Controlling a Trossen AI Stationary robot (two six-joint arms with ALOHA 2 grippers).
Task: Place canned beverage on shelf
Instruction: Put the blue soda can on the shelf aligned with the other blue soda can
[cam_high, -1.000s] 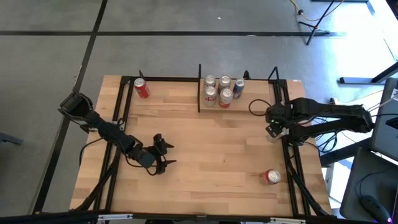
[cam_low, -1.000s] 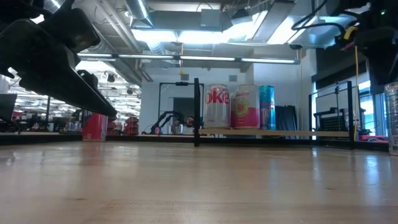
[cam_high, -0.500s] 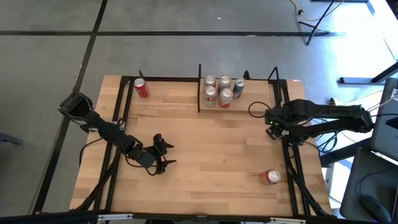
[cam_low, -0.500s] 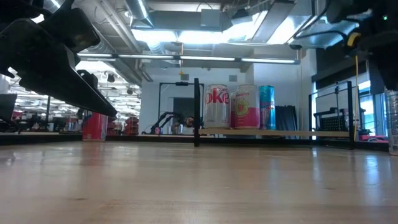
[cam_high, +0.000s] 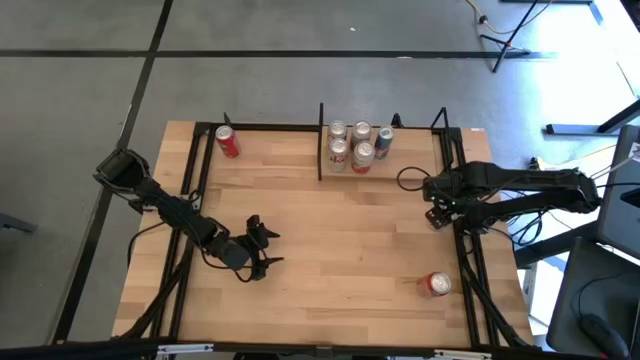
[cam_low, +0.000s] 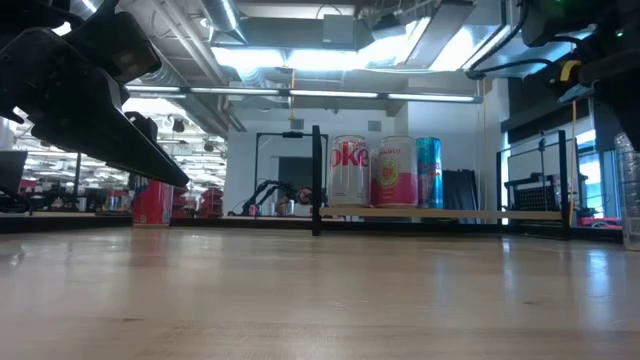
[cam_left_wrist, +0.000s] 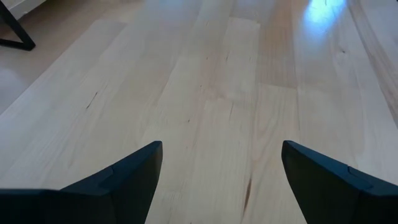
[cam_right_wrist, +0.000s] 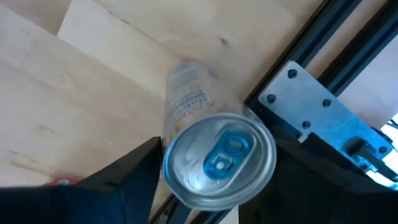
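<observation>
The shelf (cam_high: 405, 165) is a small light-wood board in black uprights at the table's far edge, with several cans (cam_high: 361, 154) standing on its left half; it also shows in the low view (cam_low: 440, 213). My right gripper (cam_high: 437, 213) is near the table's right edge, pointing down, closing on a silver can (cam_right_wrist: 217, 158). The silver can shows at the right edge of the low view (cam_low: 632, 200). My left gripper (cam_high: 264, 250) is open and empty over the table's left half. My right gripper is closing on the silver can's upper wall just below the rim (cam_right_wrist: 169, 146) with its two fingers, one on each side. The fingers come from above, pointing down. The can stands about upright, top up, and in the low view its lower end (cam_low: 632, 242) reaches the tabletop.
A red can (cam_high: 228, 142) stands at the far left by the black frame rail. Another red can (cam_high: 436, 285) stands upright near the right front. A black frame rail with a metal bracket (cam_right_wrist: 311, 106) runs just beside the silver can. Bare wood spans the middle.
My right gripper has shifted a little toward the table's near edge and come lower around the silver can. My left arm has kept still.
</observation>
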